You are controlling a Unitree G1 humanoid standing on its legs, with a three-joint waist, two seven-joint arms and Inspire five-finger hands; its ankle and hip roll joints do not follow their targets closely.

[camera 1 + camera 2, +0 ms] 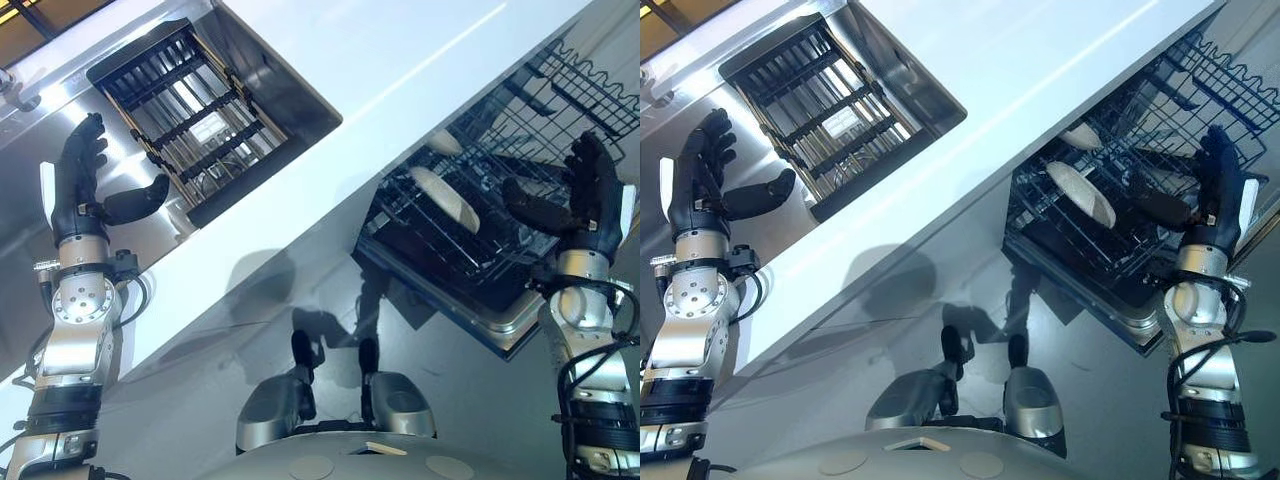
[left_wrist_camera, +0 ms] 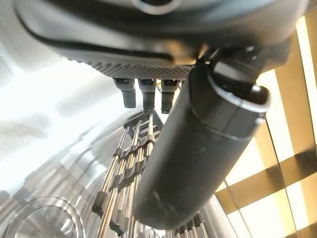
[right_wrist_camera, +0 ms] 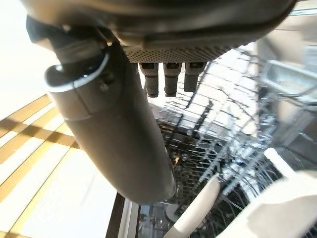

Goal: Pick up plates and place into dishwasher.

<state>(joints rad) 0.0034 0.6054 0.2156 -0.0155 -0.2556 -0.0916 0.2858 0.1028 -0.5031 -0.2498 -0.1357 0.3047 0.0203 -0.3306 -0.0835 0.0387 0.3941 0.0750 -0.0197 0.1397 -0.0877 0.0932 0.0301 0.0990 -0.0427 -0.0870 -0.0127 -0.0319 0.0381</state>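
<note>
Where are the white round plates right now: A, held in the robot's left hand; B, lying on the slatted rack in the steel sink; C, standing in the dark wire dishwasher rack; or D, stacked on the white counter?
C: two white round plates stand among the tines of the dark wire dishwasher rack, beside the open right hand.

The sink [image 1: 150, 215] was shiny brushed steel, its rack [image 1: 190, 110] dark metal bars. The counter [image 1: 400, 70] looked smooth, glossy white. The basket [image 1: 500, 180] was dark coated wire; the plates [image 1: 445, 198] were smooth and pale.
</note>
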